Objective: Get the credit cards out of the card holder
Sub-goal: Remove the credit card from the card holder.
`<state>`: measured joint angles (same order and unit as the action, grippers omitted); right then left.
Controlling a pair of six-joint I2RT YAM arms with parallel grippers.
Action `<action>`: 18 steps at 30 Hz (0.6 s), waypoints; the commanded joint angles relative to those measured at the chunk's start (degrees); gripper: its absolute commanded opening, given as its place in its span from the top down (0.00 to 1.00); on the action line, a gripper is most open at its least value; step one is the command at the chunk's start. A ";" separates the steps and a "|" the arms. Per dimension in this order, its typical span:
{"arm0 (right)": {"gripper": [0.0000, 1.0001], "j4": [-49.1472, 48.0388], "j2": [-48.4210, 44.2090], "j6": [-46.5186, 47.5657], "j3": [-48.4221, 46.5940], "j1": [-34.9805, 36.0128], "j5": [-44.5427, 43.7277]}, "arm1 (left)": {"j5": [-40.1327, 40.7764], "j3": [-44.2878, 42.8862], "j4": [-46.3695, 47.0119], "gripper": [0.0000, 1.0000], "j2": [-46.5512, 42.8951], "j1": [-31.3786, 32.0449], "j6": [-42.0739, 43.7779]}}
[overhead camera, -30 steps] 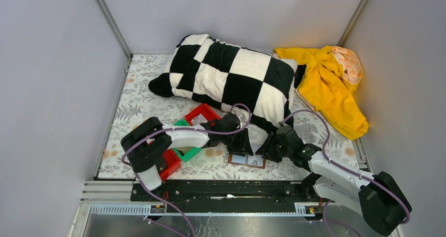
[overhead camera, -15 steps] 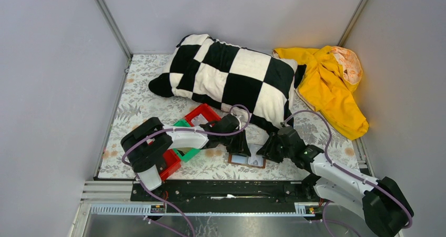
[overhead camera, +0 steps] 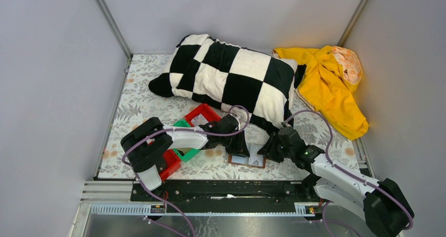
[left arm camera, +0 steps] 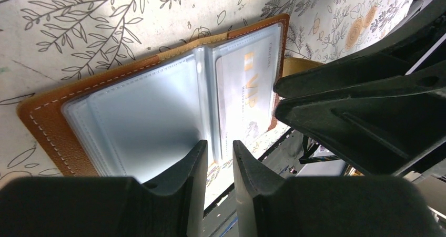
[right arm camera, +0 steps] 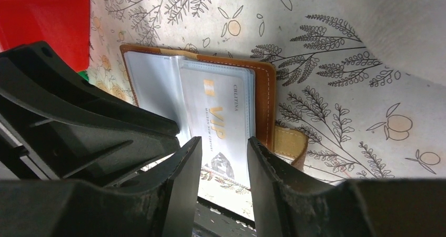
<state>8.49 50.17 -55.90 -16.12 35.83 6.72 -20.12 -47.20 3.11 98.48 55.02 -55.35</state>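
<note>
Gold "VIP" is read on the pale card (right arm camera: 223,121) sleeved in the open brown leather card holder (overhead camera: 251,162), lower centre; right gripper (right arm camera: 223,147) is set part-open astride it, left gripper (left arm camera: 218,147) narrow at the fold, grip cannot be told; red plastic bin (right arm camera: 42,16) is seen upper left

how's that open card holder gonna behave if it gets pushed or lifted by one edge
The card holder lies open and flat with a stitched leather-like cover, so it would probably flop at the fold rather than lift stiffly. Its glossy sleeves look slippery. Being thin and flat on the cloth, it would likely slide, not tip.
</note>
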 commanded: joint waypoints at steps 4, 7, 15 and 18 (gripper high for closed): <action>0.56 -2.34 2.55 0.97 -2.42 -0.24 1.01 | 0.48 -0.09 1.56 0.72 -0.83 -0.20 0.28; 0.56 -2.29 2.58 0.97 -2.58 -0.21 1.02 | 0.60 -0.09 1.47 0.72 -1.05 -0.24 0.37; 0.56 -1.15 0.15 0.61 -2.98 -0.24 -0.45 | 0.37 -0.43 1.22 0.72 -0.62 -0.26 0.59; 0.56 -1.59 0.53 0.66 -2.86 -0.24 -0.25 | 0.34 -0.52 1.21 0.72 -0.54 -0.27 0.55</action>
<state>7.40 51.09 -55.72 -16.86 35.83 7.01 -20.08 -47.20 2.96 98.48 55.02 -55.33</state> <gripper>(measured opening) 0.440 0.281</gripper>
